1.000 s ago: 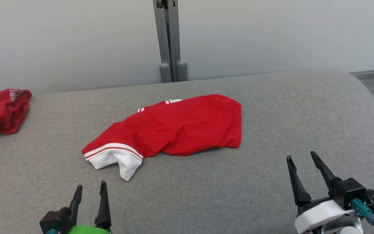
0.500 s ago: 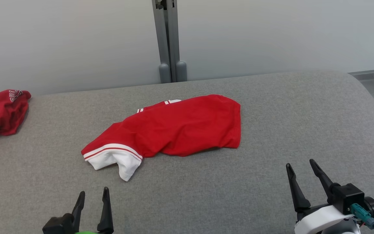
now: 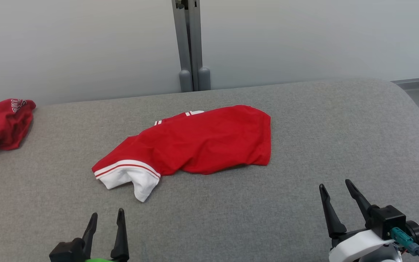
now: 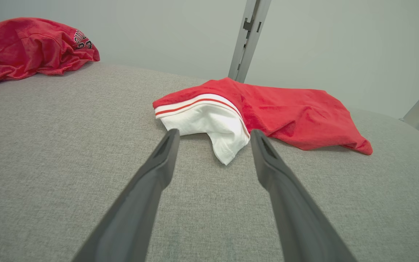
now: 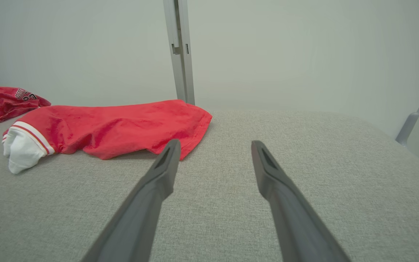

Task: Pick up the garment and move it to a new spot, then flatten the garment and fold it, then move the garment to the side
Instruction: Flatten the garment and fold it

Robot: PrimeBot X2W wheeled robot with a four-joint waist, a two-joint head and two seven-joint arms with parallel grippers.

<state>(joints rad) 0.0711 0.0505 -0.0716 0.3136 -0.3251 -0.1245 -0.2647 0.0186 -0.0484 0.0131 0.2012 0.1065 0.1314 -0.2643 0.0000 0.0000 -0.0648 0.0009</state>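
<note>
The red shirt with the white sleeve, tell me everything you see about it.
The red shirt is soft, wrinkled cloth lying loosely folded on the grey padded surface. A white sleeve with a red-and-white striped band sticks out toward the robot's near left; white trim peeks out at its far edge. Only the surface touches it; the open left gripper and right gripper sit short of it.

White lettering on crumpled red cloth (image 4: 31, 47), too small to read
</note>
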